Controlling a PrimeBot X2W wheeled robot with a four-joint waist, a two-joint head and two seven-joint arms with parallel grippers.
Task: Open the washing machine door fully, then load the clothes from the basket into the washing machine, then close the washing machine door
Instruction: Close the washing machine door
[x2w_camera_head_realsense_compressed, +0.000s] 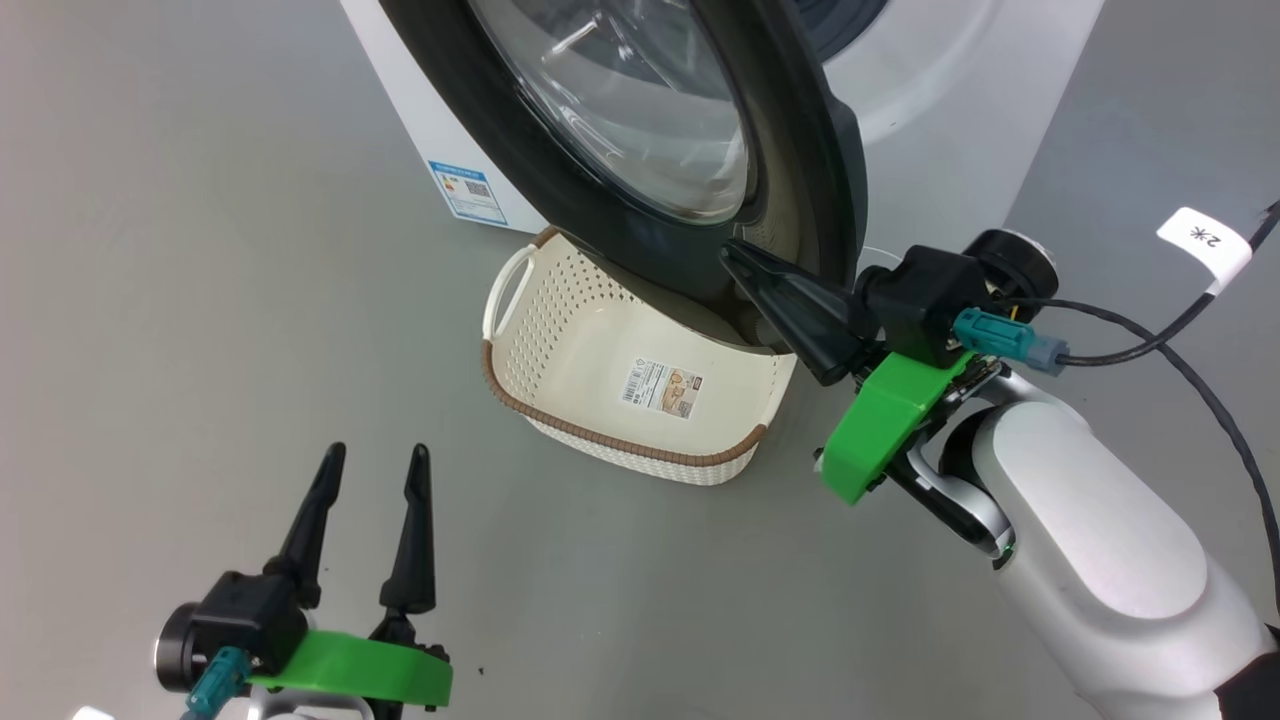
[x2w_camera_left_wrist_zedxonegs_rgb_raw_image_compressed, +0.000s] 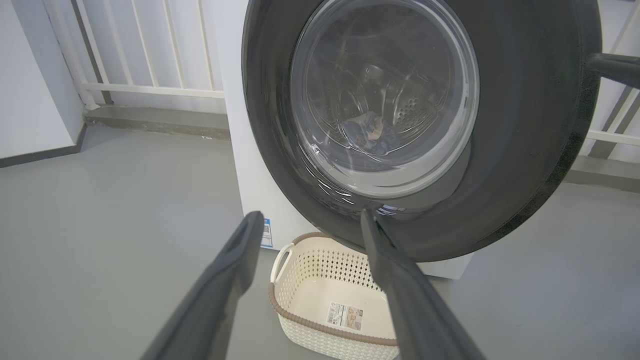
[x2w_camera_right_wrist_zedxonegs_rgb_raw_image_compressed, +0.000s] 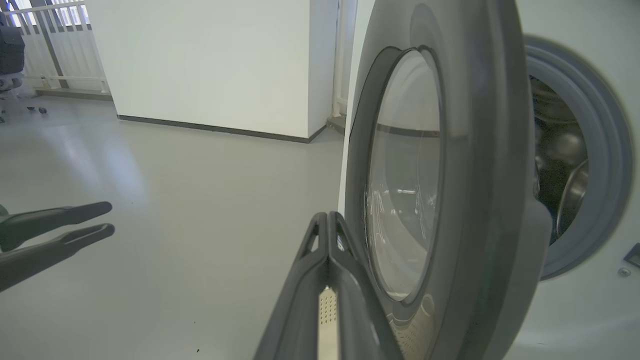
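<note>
At the near left, the left gripper (x2w_camera_head_realsense_compressed: 377, 452) hangs spread and empty; the empty basket (x2w_camera_head_realsense_compressed: 620, 440) sits centre, under the half-open washing machine door (x2w_camera_head_realsense_compressed: 800, 130). The right gripper (x2w_camera_head_realsense_compressed: 735, 255), fingers pressed together, lies at the door's outer rim and is the nearer arm. With the clothes (x2w_camera_left_wrist_zedxonegs_rgb_raw_image_compressed: 370, 131) in the drum, closing likely calls for a push far-right toward the washing machine (x2w_camera_head_realsense_compressed: 950, 90).

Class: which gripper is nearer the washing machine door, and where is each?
Right. The right gripper, shut, is at the rim of the washing machine door; the left gripper, open, hangs apart over the floor.
</note>
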